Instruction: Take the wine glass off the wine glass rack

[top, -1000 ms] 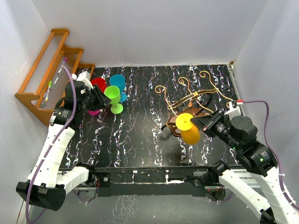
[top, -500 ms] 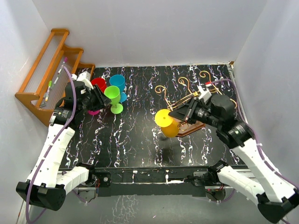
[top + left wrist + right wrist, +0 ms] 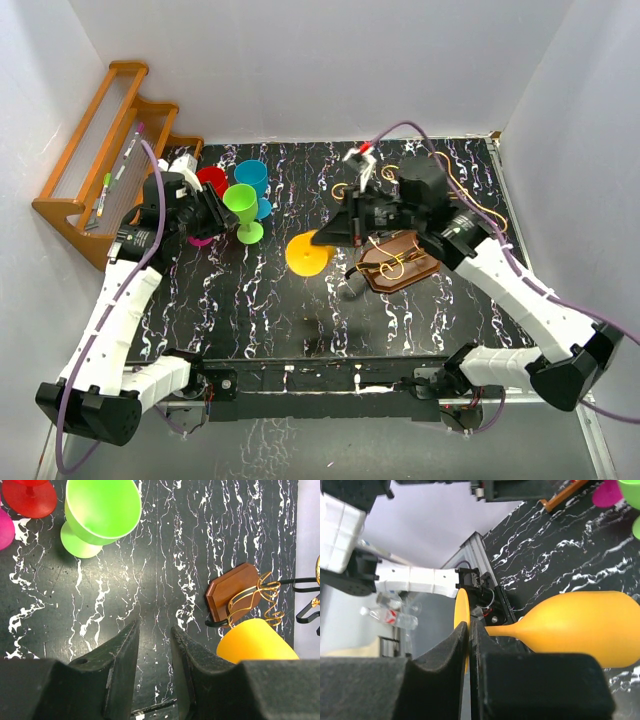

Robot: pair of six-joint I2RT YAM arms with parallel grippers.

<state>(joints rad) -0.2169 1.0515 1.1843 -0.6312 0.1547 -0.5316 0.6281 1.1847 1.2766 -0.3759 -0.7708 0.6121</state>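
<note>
Carrying stage, judging by the pose: gripped the wine glass (image 3: pixel 306 253) by the edge of its foot in the right gripper (image 3: pixel 469 627), jaws clamped tight on the disc, bowl hanging upside down in the air, left of the wine glass rack (image 3: pixel 405 270) and clear of its gold wire. Hovered the left gripper (image 3: pixel 154 626) near the green glass (image 3: pixel 100 510), fingers parted, empty. Probably called next for turning the glass foot-down, lowering it onto the table (image 3: pixel 280 310), then releasing.

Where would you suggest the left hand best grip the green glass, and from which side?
Probably its thin stem, approached level from where the left hand is: the green glass stands upright, its bowl flares wide, and the red glass and blue glass stand close behind.
</note>
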